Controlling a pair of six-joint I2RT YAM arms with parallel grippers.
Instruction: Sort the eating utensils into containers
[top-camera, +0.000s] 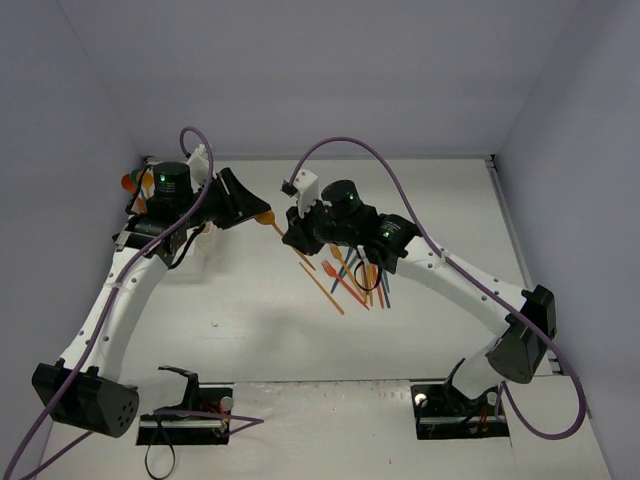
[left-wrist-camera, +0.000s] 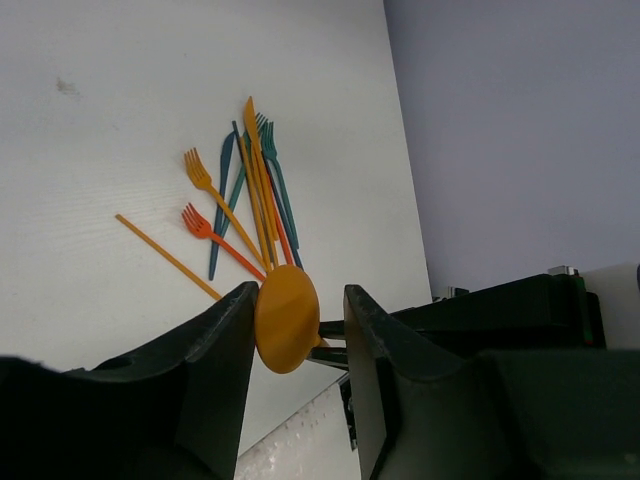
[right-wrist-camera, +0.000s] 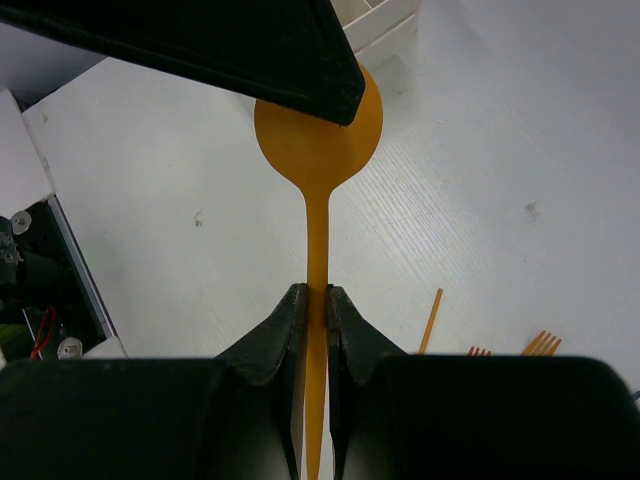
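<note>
Item: orange spoon (right-wrist-camera: 318, 140), held clear of the table (top-camera: 250, 320).
- Right gripper (right-wrist-camera: 314, 300): clamped on the handle.
- Left gripper (left-wrist-camera: 298, 292): jaws apart around the bowl (one finger at its edge, a gap at the other).

Risks: if my right lets go before my left pinches, the spoon drops. The rounded bowl may also twist or slip out.

Nearby:
- Remaining utensils (left-wrist-camera: 255, 190): heaped on the table below.
- Containers (right-wrist-camera: 385, 15): only a corner shows past my left finger.

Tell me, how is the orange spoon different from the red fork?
The orange spoon has a round bowl; the red fork has prongs. The spoon is pinched by its handle in the right gripper; the fork lies loose on the table. Both are thin, long-handled utensils.
</note>
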